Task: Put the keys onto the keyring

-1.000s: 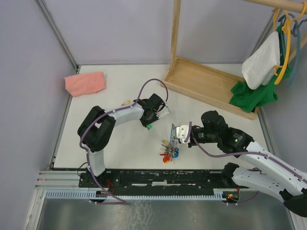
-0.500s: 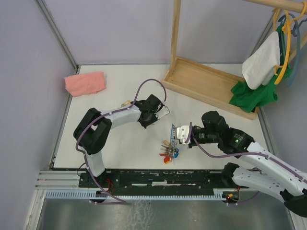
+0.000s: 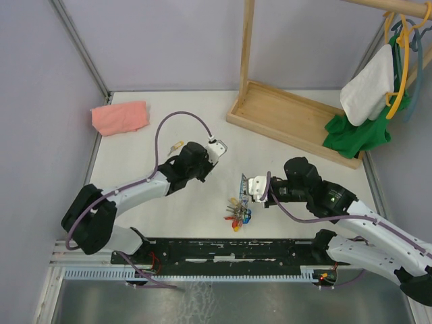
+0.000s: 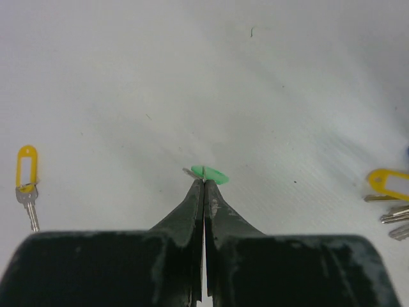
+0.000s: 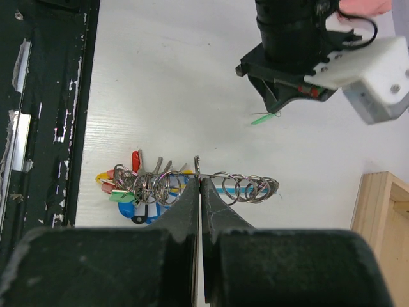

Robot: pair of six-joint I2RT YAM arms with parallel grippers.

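Note:
My left gripper [image 3: 206,171] [image 4: 203,182] is shut on the green-headed key [image 4: 215,174], whose head sticks out past the fingertips; this key also shows in the right wrist view [image 5: 261,119], a little beyond the keyring. The yellow-headed key [image 3: 177,144] [image 4: 27,174] lies on the table to the left of that gripper. My right gripper [image 3: 251,187] [image 5: 199,180] is shut on the thin keyring [image 5: 211,174], with the bunch of coloured keys [image 3: 237,214] [image 5: 134,187] on one side and several small rings [image 5: 250,187] on the other.
A pink cloth [image 3: 120,117] lies at the back left. A wooden rack base [image 3: 290,120] stands at the back right, with green and white clothes [image 3: 368,101] on hangers. A black rail [image 3: 223,250] runs along the table's near edge.
My left arm has swung its elbow down and to the left, and its gripper has shifted slightly left with the green key. The right gripper and the keyring have not moved.

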